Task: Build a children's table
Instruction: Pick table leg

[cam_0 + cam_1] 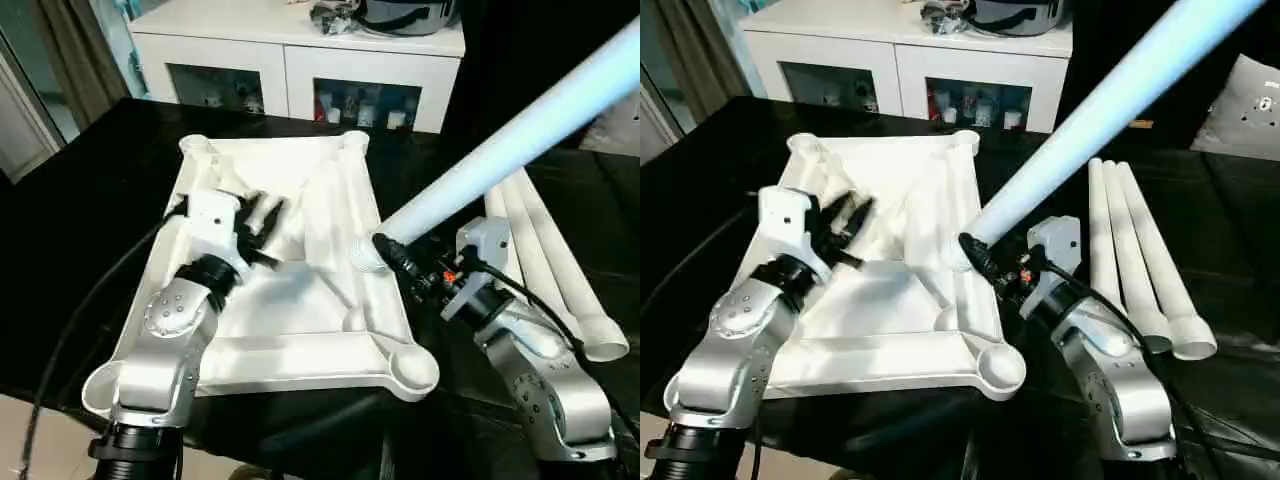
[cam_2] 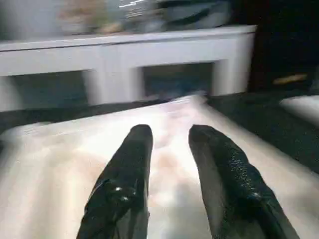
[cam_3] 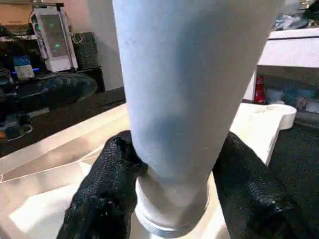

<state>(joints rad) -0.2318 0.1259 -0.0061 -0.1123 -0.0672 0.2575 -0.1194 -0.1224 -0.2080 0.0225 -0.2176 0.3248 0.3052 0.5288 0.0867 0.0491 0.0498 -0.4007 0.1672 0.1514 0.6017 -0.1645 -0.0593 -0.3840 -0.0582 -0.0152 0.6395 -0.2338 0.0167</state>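
Top (image 1: 300, 345) lies underside up on black desk (image 1: 80, 220), ribs and corner sockets showing. Left gripper (image 1: 268, 212) hovers over its ribbed inside, fingers parted, grasping nothing. Right gripper (image 1: 975, 252) clamps a leg (image 1: 1110, 95) near its threaded end, at the top's right rim. Three legs (image 1: 1140, 260) lie together on desk further right.

Table top (image 1: 300, 330): white plastic, smooth, slight sheen. Legs (image 1: 1140, 270): white plastic, matt, smooth. Worktop (image 1: 90, 230): black cloth cover, matt. Forearms (image 1: 165, 340): silver metal, satin.
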